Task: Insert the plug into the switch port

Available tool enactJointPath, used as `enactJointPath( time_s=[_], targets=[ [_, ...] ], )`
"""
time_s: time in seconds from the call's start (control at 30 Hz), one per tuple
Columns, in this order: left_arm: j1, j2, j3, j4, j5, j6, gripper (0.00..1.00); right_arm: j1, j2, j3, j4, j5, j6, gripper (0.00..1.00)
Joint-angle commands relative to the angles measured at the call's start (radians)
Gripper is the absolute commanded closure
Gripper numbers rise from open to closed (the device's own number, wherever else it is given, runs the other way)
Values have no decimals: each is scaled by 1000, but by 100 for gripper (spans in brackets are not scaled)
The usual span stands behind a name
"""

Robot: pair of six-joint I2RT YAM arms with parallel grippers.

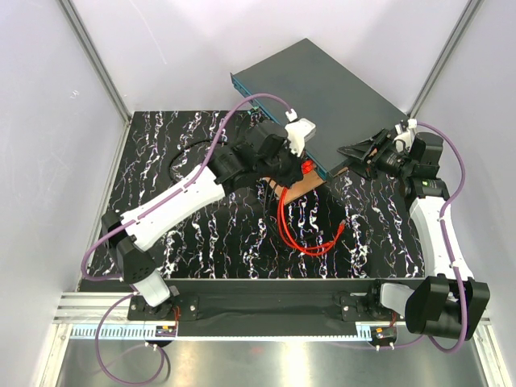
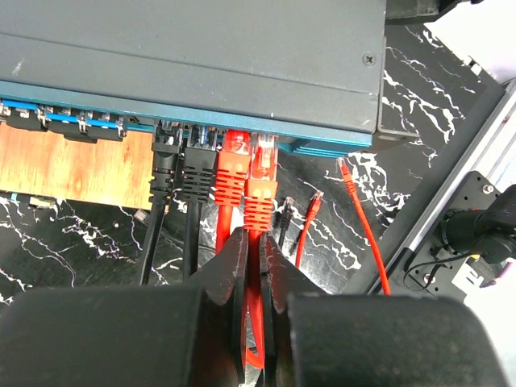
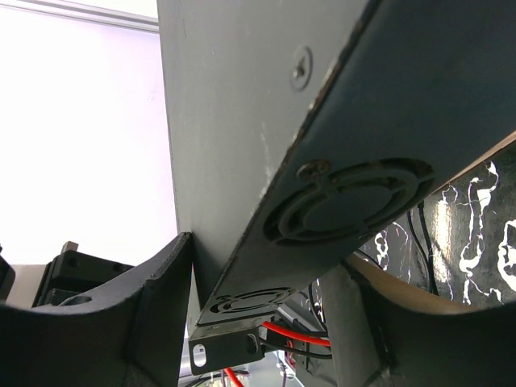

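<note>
The left end effector (image 2: 256,262) is pinched narrow on the red cable (image 2: 255,322), just behind the boot of the plug (image 2: 262,173). The plug's clear tip sits at the mouth of the switch port (image 2: 264,139); how deep it goes is hidden under the overhanging top edge of the switch (image 2: 242,56). A second red plug (image 2: 235,165) and two black plugs (image 2: 196,173) crowd the ports just to its left, side by side. To its right the teal face ends, and two loose red cable ends (image 2: 343,169) lie on bare marbled counter (image 2: 419,97). The right end effector (image 3: 263,254) stands wide, its fingers (image 3: 161,298) spanning the switch's end wall with its fan grilles (image 3: 339,201) and apparently clamping it. Any print on the ports is too small to read.
</note>
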Motion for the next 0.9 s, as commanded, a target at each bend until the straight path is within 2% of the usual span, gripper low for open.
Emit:
enactJointPath(
  time_s=[0.0,0.23,0.87],
  targets=[
    [11,-8,71,114,15,-20,100,9,13,-11,33,-3,-67,100],
    [10,4,108,120,36,-44,100,8,16,-13,37,-6,-67,100],
    [2,23,88,206,130,-107,100,9,26,-24,53,-17,-48,100]
  ],
)
